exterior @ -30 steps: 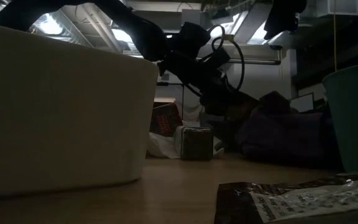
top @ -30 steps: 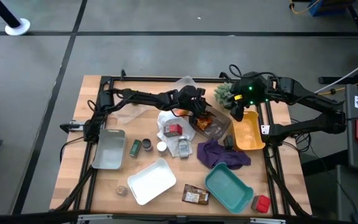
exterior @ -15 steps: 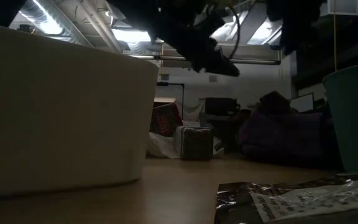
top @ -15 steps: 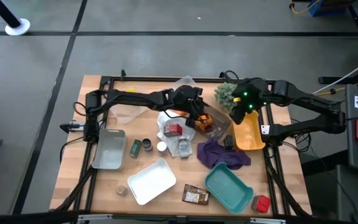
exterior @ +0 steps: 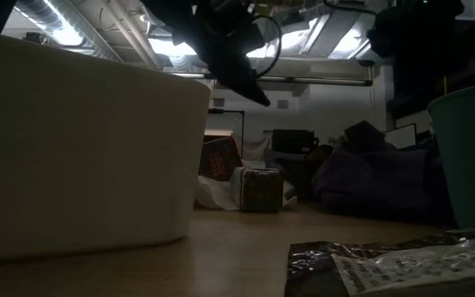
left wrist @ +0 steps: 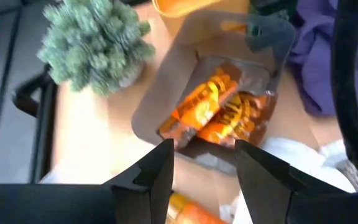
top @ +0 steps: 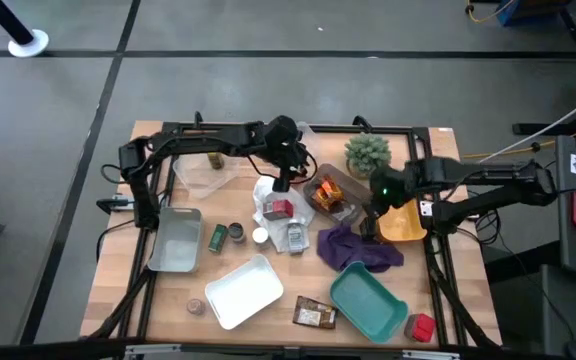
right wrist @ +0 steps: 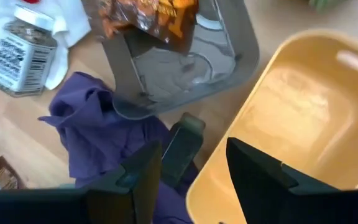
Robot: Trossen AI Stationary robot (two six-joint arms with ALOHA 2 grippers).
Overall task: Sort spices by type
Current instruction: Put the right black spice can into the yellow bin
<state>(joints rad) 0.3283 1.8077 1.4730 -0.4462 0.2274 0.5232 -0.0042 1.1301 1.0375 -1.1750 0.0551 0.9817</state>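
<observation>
The left claw has pulled back from the grey tray and now hangs empty over the white cloth, its fingers parted with nothing between them. Half a second ago it was right over that tray, and the orange packets lie inside it just ahead of the claw. That reads as a drop-off finished: the packets are grouped in one tray, and this arm looks free to fetch another spice.

The right claw has slid from beside the spiky plant to a spot between the grey tray and the yellow tray. Its fingers are open and hold nothing. Directly beneath them a dark little jar lies at the edge of the purple cloth, so I judge that to be its next pick.

Near the left claw, a white-capped jar and a red box rest on the white cloth, unsorted. More jars, a brown packet and another red box wait farther off on the tabletop.
</observation>
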